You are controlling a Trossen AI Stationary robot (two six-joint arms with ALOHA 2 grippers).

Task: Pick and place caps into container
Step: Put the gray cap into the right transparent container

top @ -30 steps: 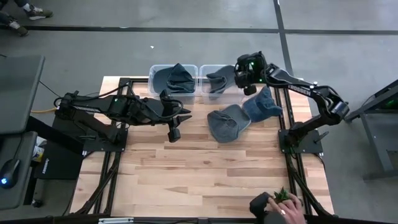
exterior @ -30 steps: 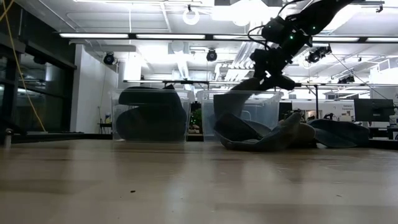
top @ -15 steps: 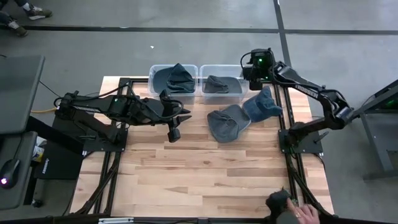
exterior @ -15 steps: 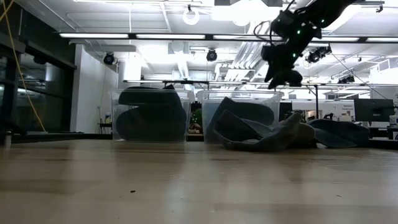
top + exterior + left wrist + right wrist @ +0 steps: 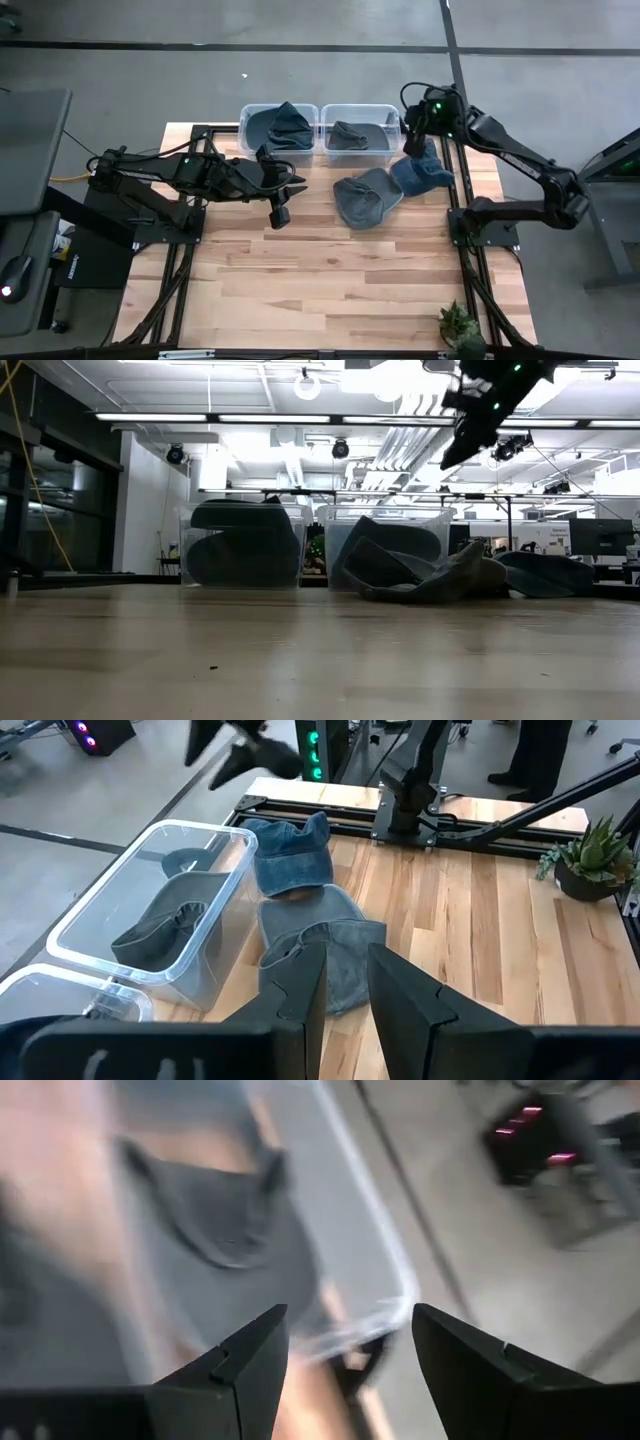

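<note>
Two clear containers stand at the table's far edge. The left one holds dark caps, and the right one holds a grey cap. Two more caps lie on the table in front of the right container: a grey one and, to its right, a denim-blue one. My right gripper hangs open and empty, high above the right container's right end and the blue cap. My left gripper hovers left of the grey cap, with a narrow gap between its fingers and nothing in it.
A small potted plant stands at the table's near right corner. Bare wooden table top stretches across the near half. The arms' dark base frames run along the left and right sides.
My right gripper has risen from the right container and gone toward the table's right edge, rolling as it went. The grey cap that hung from it over the container a second ago now lies inside. A hand that was near the plant has left the view.
</note>
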